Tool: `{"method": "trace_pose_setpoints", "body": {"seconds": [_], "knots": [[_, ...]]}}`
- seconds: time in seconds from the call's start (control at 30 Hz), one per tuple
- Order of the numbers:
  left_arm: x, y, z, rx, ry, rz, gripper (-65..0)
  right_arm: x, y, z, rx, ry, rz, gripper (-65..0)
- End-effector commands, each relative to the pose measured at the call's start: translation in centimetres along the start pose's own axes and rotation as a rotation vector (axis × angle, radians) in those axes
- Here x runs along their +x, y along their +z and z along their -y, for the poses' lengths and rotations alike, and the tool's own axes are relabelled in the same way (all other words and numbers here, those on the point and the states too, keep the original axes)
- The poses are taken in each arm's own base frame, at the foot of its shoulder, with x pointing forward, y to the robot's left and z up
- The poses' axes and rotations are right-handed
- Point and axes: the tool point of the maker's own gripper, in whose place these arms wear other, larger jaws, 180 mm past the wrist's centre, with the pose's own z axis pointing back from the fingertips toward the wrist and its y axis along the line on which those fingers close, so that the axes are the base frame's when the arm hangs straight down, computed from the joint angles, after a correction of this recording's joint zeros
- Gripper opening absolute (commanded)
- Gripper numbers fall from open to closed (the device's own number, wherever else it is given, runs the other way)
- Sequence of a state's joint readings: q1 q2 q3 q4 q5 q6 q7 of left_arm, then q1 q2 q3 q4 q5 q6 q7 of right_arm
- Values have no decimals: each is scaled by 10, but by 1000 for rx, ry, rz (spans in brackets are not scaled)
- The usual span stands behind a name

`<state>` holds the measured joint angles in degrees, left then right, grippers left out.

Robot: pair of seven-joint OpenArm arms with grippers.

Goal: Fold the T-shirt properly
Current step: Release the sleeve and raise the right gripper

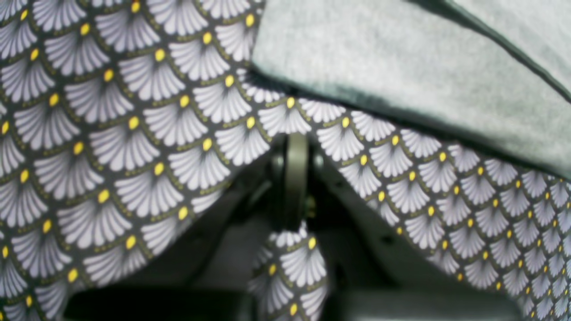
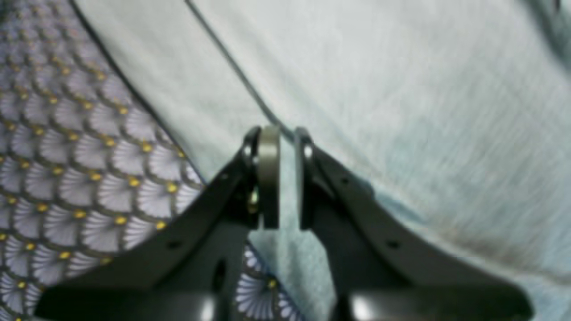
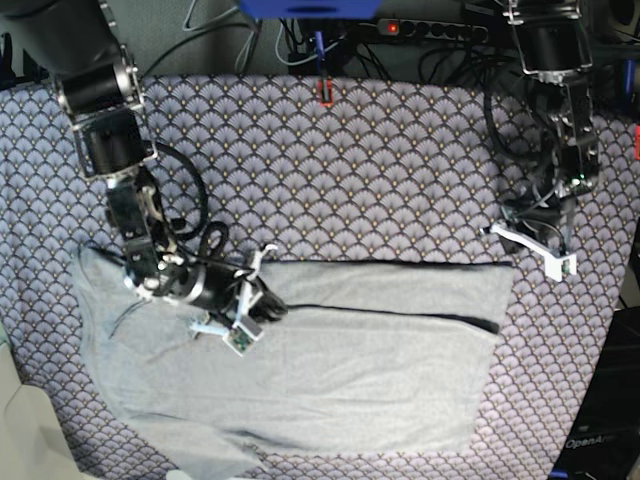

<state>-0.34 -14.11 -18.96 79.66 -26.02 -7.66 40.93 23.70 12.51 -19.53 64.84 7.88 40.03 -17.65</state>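
Note:
The light grey T-shirt (image 3: 370, 370) lies spread across the front of the table, with one long flap folded over along a dark line. My right gripper (image 3: 265, 302) sits at that line's left end. In the right wrist view my right gripper (image 2: 287, 136) has its jaws nearly together on the T-shirt (image 2: 401, 111) at a dark edge. My left gripper (image 3: 522, 236) is by the shirt's far right corner. In the left wrist view my left gripper (image 1: 294, 138) is shut and empty above the patterned tablecloth (image 1: 111, 133), beside the T-shirt (image 1: 401, 67).
The fan-scale tablecloth (image 3: 350, 170) covers the whole table. A power strip and cables (image 3: 430, 30) run along the back edge, with a small red item (image 3: 325, 92) below them. Loose cables hang by the left arm (image 3: 520, 150). A pale object (image 3: 20, 440) stands at the front left.

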Motion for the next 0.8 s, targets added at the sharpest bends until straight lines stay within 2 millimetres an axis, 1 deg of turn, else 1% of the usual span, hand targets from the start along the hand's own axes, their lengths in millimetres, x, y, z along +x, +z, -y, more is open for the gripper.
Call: {"method": "trace_pose_setpoints", "body": {"seconds": [0.0, 0.1, 0.17, 0.27, 0.3, 0.33, 0.4, 0.53, 0.77], "knots": [[19, 2, 2, -10, -10, 52, -650, 14, 4, 6, -13, 17, 34, -603], [19, 2, 3, -13, -9, 52, -650, 13, 5, 3, -10, 18, 30, -603], [18, 2, 3, -14, -7, 51, -650, 2, 2, -1, -2, -5, 14, -603], [18, 4, 3, -14, -10, 51, -650, -15, -2, 1, 2, -43, -16, -606], [17, 4, 3, -15, -10, 52, -650, -15, -3, 4, 1, -53, -5, -606], [17, 4, 3, -15, -10, 52, -650, -15, -5, 8, -1, -63, 4, -606], [17, 4, 3, -15, -10, 50, -650, -24, -7, 14, -7, -92, -8, -606], [16, 4, 4, -16, -8, 48, -650, -39, -12, 36, -31, -159, -33, -606], [16, 4, 4, -16, -9, 48, -650, -47, -13, 65, -75, -241, -15, -604]]}}
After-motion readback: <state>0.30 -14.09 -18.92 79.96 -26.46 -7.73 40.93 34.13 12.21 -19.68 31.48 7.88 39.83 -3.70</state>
